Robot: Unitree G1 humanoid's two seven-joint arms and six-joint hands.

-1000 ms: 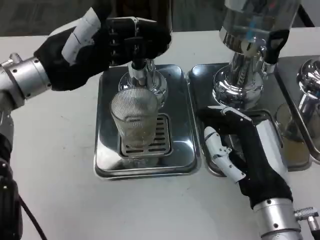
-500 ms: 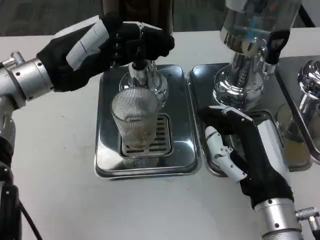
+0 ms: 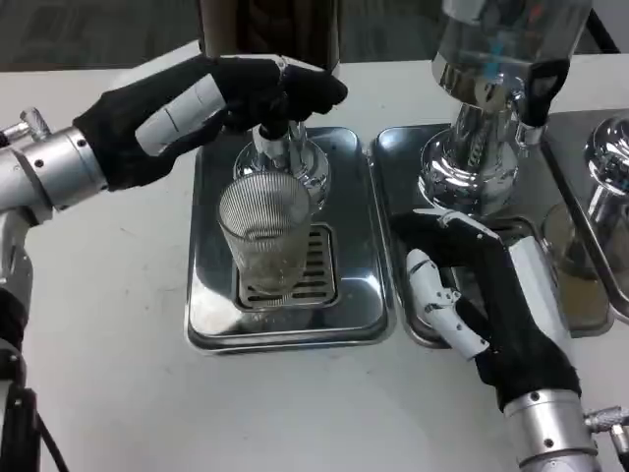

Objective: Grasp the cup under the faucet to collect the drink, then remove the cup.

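My left robot hand [image 3: 221, 98] at the faucet [image 3: 275, 128], the cup [image 3: 265, 241] under it.
On the white counter [image 3: 108, 295], the ribbed cup stands on the left steel tray [image 3: 211, 305], on its grate. My left fingers grasp the faucet lever above it. My right robot hand [image 3: 472, 295] hovers released above the right tray [image 3: 393, 147], touching nothing.

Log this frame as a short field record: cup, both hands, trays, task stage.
cup: ribbed clear glass cup, upright on the drip grate under the faucet, held by neither hand
left hand: left hand at the faucet's tap, fingers on it
right hand: right hand held above the neighbouring tray, holding nothing
cup's tray: steel drip tray
second dispenser: second dispenser, to the right
stage: cup in place, not yet removed
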